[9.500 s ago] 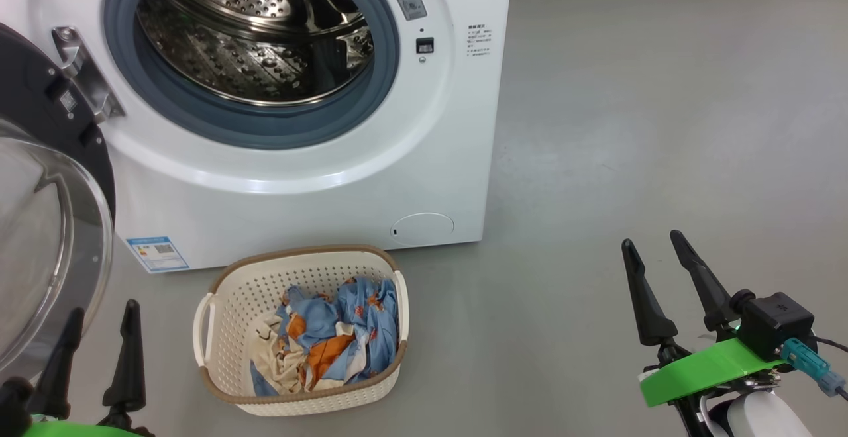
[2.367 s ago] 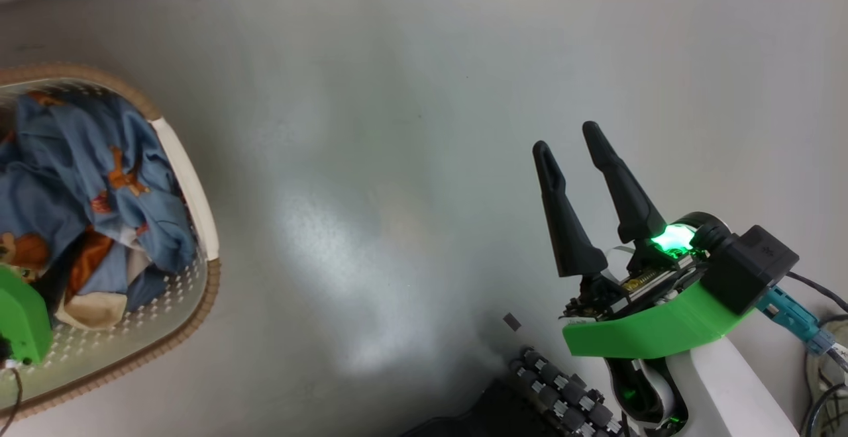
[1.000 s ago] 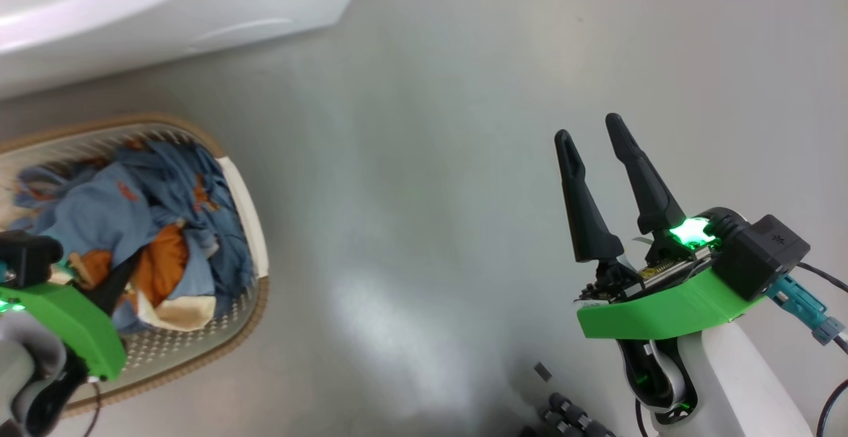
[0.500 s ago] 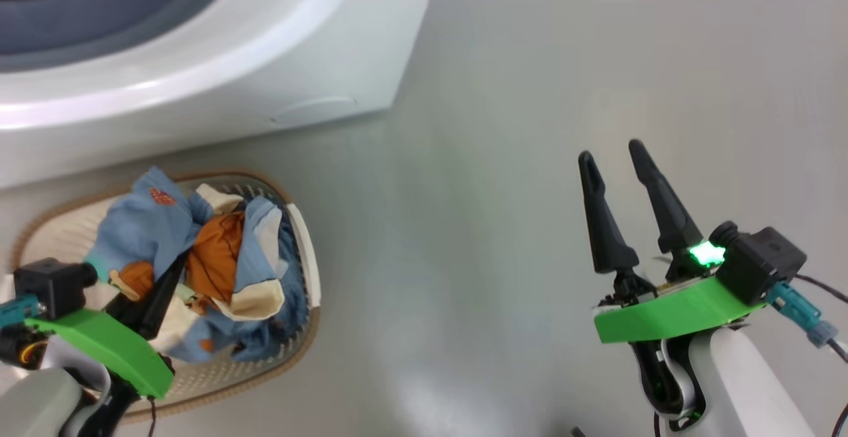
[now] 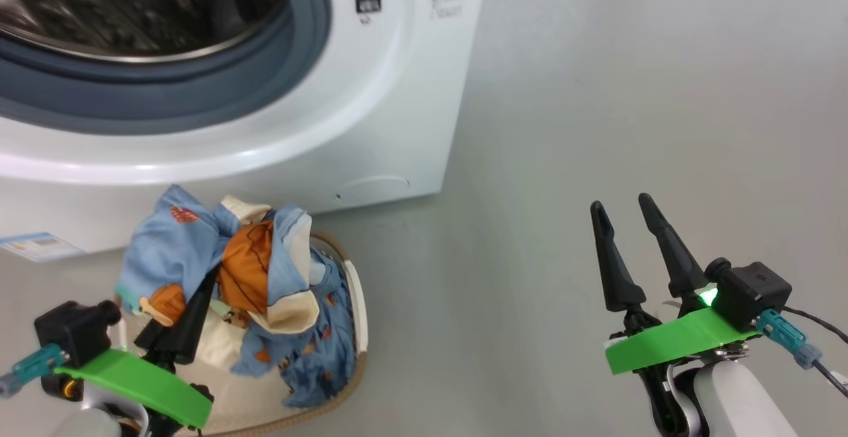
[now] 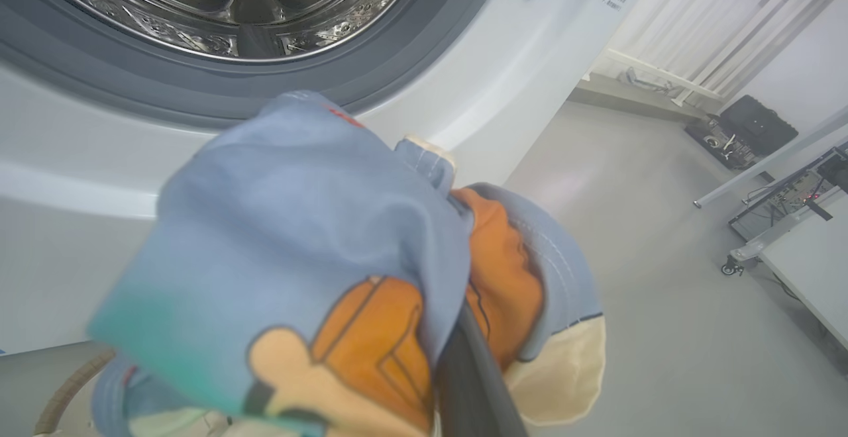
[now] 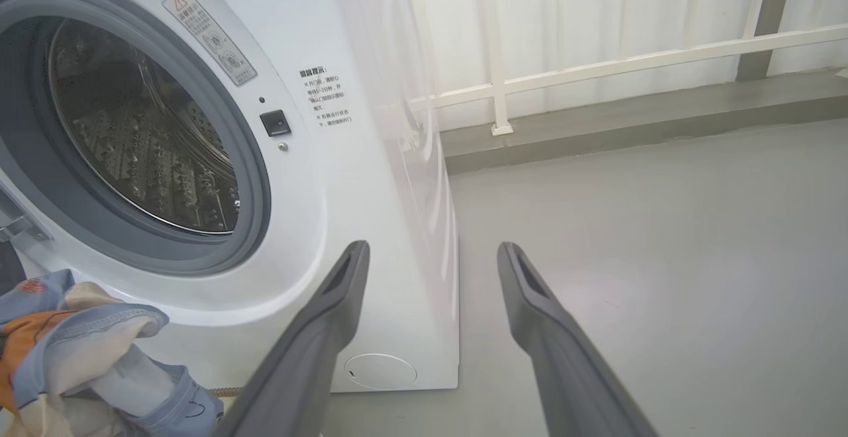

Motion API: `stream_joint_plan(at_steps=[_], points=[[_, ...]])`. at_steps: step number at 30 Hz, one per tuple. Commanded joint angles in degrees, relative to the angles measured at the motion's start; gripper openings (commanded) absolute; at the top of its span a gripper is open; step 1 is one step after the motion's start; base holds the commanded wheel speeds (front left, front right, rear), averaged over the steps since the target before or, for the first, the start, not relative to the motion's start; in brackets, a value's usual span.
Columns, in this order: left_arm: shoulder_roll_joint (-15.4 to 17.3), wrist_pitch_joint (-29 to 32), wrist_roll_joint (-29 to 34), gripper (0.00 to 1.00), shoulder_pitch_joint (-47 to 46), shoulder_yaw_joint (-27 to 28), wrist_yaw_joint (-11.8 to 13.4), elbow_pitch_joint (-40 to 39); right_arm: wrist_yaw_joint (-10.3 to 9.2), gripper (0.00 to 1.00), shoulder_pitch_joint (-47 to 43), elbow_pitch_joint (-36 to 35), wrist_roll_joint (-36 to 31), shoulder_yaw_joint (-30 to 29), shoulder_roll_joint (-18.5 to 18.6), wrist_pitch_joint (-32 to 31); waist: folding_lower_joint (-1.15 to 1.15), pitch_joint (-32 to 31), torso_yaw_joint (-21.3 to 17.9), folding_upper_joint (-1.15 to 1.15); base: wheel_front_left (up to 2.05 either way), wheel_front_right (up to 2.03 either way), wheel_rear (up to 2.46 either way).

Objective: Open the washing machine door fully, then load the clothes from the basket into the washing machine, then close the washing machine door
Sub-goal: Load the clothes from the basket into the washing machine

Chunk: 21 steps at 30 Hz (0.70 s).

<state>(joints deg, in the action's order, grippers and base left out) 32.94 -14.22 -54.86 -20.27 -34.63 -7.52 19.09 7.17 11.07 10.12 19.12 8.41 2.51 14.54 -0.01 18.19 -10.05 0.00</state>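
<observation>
Grey floor (image 5: 563, 126); clothes (image 5: 165, 251) in left hand (image 5: 204, 298)

Washing machine (image 5: 397, 112): smooth, glossy white casing. Drum (image 5: 99, 0), at 11 o'clock: polished perforated steel. Gasket (image 5: 199, 96): smooth matt grey rubber. Clothes (image 5: 179, 251), at 8 o'clock: soft, creased printed cloth. Basket (image 5: 358, 298): perforated cream plastic with a brown woven-look rim. Floor (image 5: 596, 93): smooth grey with a dull sheen. Right gripper (image 5: 619, 201), at 4 o'clock: matt black fingers.
</observation>
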Motion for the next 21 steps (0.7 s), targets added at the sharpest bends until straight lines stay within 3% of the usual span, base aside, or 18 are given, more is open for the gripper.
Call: stream_joint_plan(at_steps=[1, 9, 13, 21], points=[[1.3, -0.8, 1.2, 0.0, 0.6, 3.9, 0.0, -2.3, 0.32, 1.0, -0.6, -0.9, -0.9, 0.5, 0.4, 0.5, 0.01, -5.6, 3.1, 0.0, 0.0, 0.0, 0.0], [-2.7, -0.8, 6.5, 0.0, 5.5, 12.4, 0.1, -8.1, 0.32, 1.0, -2.9, 1.1, -1.7, -0.4, 0.4, 0.5, 0.01, -10.8, 4.9, 0.0, 0.0, 0.0, 0.0], [-4.5, -0.8, 9.4, 0.0, 7.9, 15.5, 1.3, -11.4, 0.32, 1.0, -3.8, 1.7, -2.4, -0.8, 0.8, 0.5, 0.01, -12.5, 5.8, 0.0, 0.0, 0.0, 0.0], [-5.7, -0.8, 11.0, 0.0, 10.2, 17.2, 2.7, -13.5, 0.32, 1.0, -4.3, 1.6, -2.0, -0.7, 1.9, 0.5, 0.01, -13.6, 6.1, 0.0, 0.0, 0.0, 0.0]])
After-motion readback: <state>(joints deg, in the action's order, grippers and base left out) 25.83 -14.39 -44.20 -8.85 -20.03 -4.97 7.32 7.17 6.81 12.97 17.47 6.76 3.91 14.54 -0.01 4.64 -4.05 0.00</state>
